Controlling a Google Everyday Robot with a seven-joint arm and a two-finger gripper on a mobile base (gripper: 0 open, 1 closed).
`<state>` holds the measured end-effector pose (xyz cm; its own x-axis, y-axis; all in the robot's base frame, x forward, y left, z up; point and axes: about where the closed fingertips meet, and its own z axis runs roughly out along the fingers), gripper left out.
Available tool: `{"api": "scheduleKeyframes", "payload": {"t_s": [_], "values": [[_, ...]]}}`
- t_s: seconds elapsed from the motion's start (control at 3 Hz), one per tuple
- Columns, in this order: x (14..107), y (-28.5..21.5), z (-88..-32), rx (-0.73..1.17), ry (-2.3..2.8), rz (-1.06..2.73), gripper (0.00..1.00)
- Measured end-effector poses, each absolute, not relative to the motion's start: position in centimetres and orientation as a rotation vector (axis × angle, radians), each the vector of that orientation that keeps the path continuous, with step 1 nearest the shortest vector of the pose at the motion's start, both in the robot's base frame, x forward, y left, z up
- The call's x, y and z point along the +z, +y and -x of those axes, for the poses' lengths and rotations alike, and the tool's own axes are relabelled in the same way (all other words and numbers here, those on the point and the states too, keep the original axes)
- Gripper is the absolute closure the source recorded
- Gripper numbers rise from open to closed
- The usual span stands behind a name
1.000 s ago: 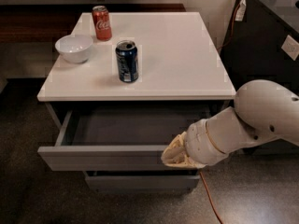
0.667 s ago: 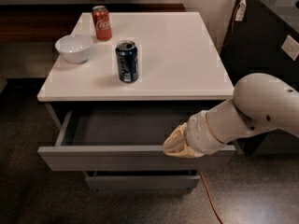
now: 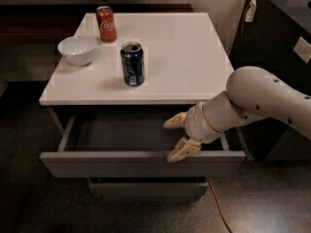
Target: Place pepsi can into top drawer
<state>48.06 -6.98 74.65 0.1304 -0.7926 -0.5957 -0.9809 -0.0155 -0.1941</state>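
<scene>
The pepsi can (image 3: 132,63) stands upright on the white cabinet top (image 3: 180,52), left of its middle. The top drawer (image 3: 141,161) is pulled open below it and its grey inside holds nothing. My gripper (image 3: 178,136) is at the right front of the open drawer, just above its front panel. Its two tan fingers (image 3: 183,150) are spread apart and hold nothing. The gripper is well below and to the right of the can.
A red Coca-Cola can (image 3: 106,24) stands at the back left of the top. A white bowl (image 3: 77,50) sits at the left edge. A dark cabinet (image 3: 282,57) stands close on the right. An orange cable (image 3: 218,203) runs across the floor. A lower drawer (image 3: 146,188) shows beneath.
My gripper has shifted a little at the drawer's right front, at about the same height, and its fingers have spread apart. The cans and bowl have not moved.
</scene>
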Motion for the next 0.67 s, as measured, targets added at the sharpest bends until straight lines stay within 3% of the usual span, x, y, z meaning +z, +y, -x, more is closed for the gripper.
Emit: {"api": "scheduleKeyframes", "payload": {"t_s": [0.33,0.67], "values": [[73.6,-6.5,-51.4,0.38,1.752,1.839,0.6],[73.0,-6.3,-52.9,0.355,1.776,1.832,0.84]]}}
